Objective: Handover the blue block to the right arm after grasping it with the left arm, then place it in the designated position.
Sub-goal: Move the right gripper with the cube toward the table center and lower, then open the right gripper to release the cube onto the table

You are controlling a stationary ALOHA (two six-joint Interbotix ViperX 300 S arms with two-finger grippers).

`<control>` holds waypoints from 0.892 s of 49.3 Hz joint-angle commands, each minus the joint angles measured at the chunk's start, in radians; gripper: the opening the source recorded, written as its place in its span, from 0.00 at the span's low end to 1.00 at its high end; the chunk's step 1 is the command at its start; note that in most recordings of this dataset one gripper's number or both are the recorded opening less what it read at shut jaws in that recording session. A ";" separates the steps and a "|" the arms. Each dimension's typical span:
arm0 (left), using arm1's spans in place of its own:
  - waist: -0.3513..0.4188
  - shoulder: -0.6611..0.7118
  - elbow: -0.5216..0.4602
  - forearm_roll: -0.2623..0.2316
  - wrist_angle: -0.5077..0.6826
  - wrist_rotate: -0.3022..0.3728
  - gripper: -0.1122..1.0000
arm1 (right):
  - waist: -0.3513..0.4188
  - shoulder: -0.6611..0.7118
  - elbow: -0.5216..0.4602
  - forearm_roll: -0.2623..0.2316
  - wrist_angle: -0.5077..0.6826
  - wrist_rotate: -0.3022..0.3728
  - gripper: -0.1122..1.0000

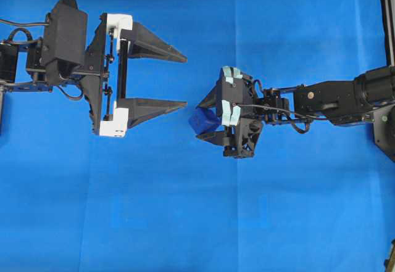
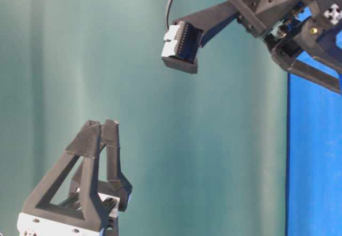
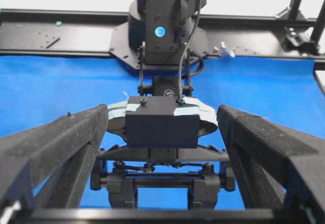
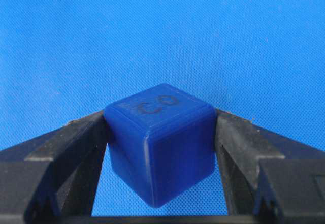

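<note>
1. Closest in the right wrist view is the blue block. It sits squeezed between the two black fingers of the right arm, one finger touching each side.
2. The right gripper is part way closed, just wide enough to pinch the block. The block is tilted, with one corner pointing down.
3. The block is a small dark-blue cube with soft, rounded corners. It is darker than the blue cloth under it. A faint mark is printed on its top face.
4. From above, the block shows at the 9 o'clock end of the right gripper, near the middle of the counter.
5. Farther off, at 9 o'clock from the block, is the left gripper on the left arm. Its fingers are spread as wide as they go, and they hold nothing. There is a clear gap between them and the block.
6. I think the handover is done, since the right arm alone has the block. The step now is to put the block down.
7. The next move needs the right arm to carry the block to its spot, lower it onto the cloth, and then spread its fingers. I cannot see any marked spot in these views.
</note>
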 commanded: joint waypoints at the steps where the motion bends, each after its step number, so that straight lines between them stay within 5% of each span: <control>1: 0.002 -0.021 -0.015 0.002 -0.005 0.002 0.94 | 0.000 -0.006 -0.023 0.003 -0.015 0.000 0.59; 29: 0.002 -0.025 -0.012 0.002 -0.005 0.000 0.94 | 0.000 0.021 -0.035 0.017 -0.011 0.015 0.60; 38: 0.002 -0.026 -0.011 0.002 -0.005 0.000 0.94 | 0.000 0.021 -0.035 0.018 -0.009 0.017 0.96; 44: 0.002 -0.028 -0.009 0.002 -0.005 0.000 0.94 | 0.000 0.021 -0.035 0.023 -0.008 0.017 0.92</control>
